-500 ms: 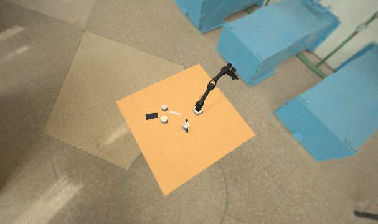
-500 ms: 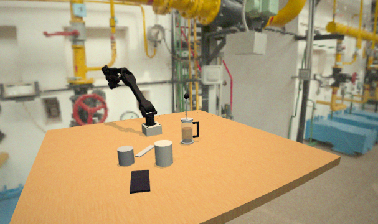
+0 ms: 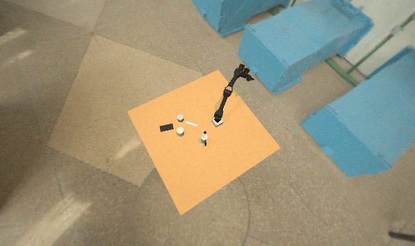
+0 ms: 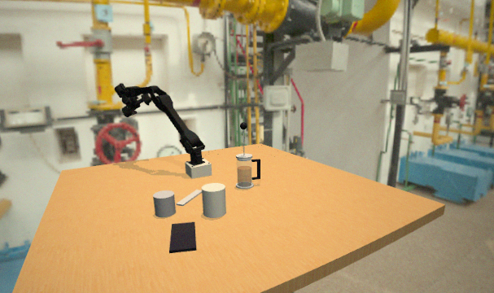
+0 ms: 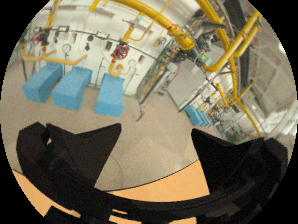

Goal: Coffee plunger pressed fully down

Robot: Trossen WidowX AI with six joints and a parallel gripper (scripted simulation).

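The glass coffee press (image 3: 204,138) (image 4: 245,171) stands upright on the orange table (image 3: 193,178) (image 4: 312,228), with brown coffee inside and a black handle on its side. Its plunger (image 4: 243,126) with a black knob is raised high on its rod. My gripper (image 3: 245,72) (image 4: 126,106) (image 5: 157,129) is open and empty. It is high in the air, stretched away from the press over the table's far edge. The press does not show in the wrist view.
Two grey cylinders (image 4: 164,203) (image 4: 213,199), a flat white bar (image 4: 189,197) and a black flat slab (image 4: 182,237) lie on the table near the press. The arm's base (image 4: 198,168) (image 3: 217,121) stands behind them. Blue crates (image 3: 296,44) sit on the floor beyond the table.
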